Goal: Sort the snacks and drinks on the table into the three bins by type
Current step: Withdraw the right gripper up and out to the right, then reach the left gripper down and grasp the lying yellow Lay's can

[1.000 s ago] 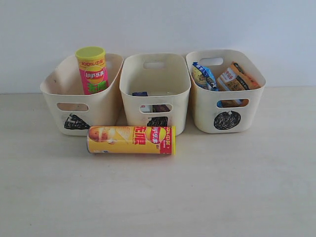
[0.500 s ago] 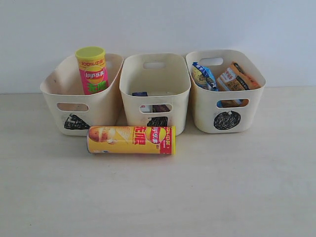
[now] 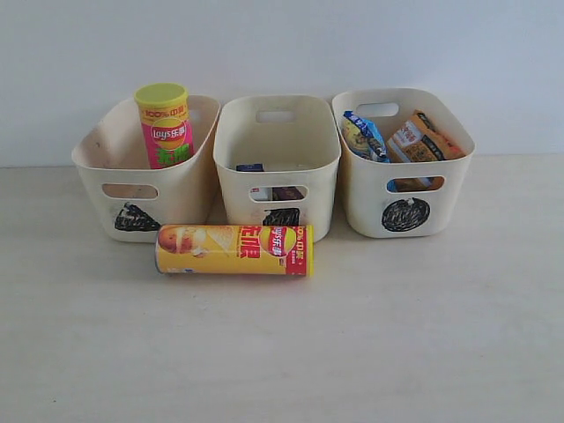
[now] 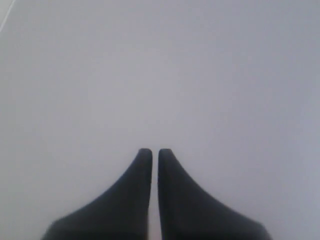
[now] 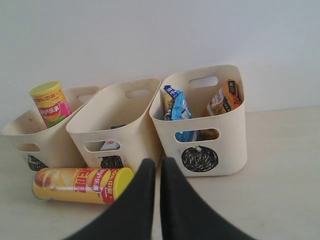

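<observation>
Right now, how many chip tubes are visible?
2. The pink-green tube stands upright in the left bin; the yellow tube lies on its side on the table before the middle bin. Bin bottoms are hidden.

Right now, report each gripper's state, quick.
Left gripper: shut, holding nothing.
Right gripper: shut, holding nothing.

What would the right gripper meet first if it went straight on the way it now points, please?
Probably the front corner of the middle cream plastic bin, beside the right-hand cream bin, though depth is unclear. The lying yellow chip tube sits off the line of the shut right gripper.
</observation>
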